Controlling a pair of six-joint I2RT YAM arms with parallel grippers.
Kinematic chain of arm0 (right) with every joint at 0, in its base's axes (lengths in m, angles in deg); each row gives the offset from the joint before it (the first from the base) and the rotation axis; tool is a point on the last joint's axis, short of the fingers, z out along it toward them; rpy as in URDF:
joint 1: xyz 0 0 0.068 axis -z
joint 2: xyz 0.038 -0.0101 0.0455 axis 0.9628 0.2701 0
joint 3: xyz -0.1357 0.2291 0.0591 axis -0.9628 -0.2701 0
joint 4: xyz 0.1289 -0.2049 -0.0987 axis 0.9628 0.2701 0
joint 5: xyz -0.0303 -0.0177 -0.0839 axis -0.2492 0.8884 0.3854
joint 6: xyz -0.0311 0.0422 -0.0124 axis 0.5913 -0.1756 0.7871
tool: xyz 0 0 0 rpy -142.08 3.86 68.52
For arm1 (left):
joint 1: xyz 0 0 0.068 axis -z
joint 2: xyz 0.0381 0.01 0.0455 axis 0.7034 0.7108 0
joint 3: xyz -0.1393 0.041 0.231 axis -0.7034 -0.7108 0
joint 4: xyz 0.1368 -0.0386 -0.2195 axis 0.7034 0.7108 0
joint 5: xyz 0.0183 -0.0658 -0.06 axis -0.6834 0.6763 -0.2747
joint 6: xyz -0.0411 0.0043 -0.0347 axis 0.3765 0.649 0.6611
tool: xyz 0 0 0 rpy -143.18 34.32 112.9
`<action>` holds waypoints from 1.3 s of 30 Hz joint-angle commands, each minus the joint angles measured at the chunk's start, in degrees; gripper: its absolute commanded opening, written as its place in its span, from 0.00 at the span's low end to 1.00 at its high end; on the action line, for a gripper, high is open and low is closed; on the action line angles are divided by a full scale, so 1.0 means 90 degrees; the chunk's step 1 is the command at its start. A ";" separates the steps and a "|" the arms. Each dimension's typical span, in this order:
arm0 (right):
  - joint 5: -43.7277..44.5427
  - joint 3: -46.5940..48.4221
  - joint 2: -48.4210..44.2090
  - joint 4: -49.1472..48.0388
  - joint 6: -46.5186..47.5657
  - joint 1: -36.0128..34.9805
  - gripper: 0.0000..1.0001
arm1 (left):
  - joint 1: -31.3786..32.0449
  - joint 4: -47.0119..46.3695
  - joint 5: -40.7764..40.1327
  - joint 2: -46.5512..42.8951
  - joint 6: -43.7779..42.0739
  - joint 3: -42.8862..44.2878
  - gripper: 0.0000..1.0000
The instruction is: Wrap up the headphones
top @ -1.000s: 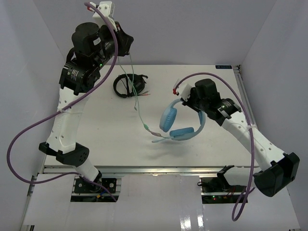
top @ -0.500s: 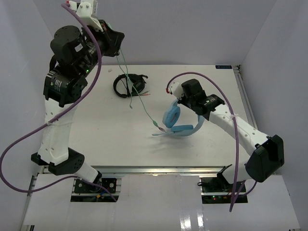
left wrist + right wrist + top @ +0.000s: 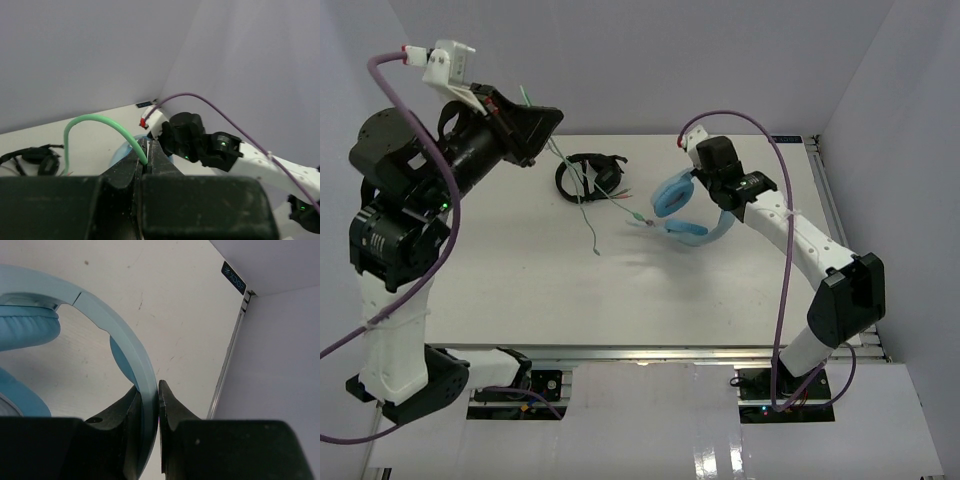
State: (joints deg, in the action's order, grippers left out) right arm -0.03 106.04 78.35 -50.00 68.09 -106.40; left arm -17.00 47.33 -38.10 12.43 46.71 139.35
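Observation:
The light blue headphones [image 3: 676,198] hang above the table's back middle, held by the band. My right gripper [image 3: 723,205] is shut on the band [image 3: 134,365]; both oval cups show at the left of the right wrist view. My left gripper [image 3: 542,128] is raised high at the back left and is shut on the thin pale green cable [image 3: 102,122]. The cable [image 3: 582,178] runs from it down toward the headphones, with a loose stretch hanging to the table [image 3: 592,235].
Smaller black headphones [image 3: 588,176] lie on the table at the back, under the cable. The white table [image 3: 520,290] has a rail along its right edge [image 3: 227,365]. Grey walls close in the back and both sides.
My left arm has swung up and to the left. My right arm has carried the headphones toward the back of the table.

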 commanded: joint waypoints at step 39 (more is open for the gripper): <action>-0.5114 0.2595 0.0636 -0.0384 -0.6088 0.2845 0.08 | 0.4499 -0.3226 0.4717 0.0688 0.1798 -0.4113 0.00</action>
State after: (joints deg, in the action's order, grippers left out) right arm -37.10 126.38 87.30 -46.43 20.40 -82.17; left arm 18.99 20.20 3.03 15.24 66.66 99.21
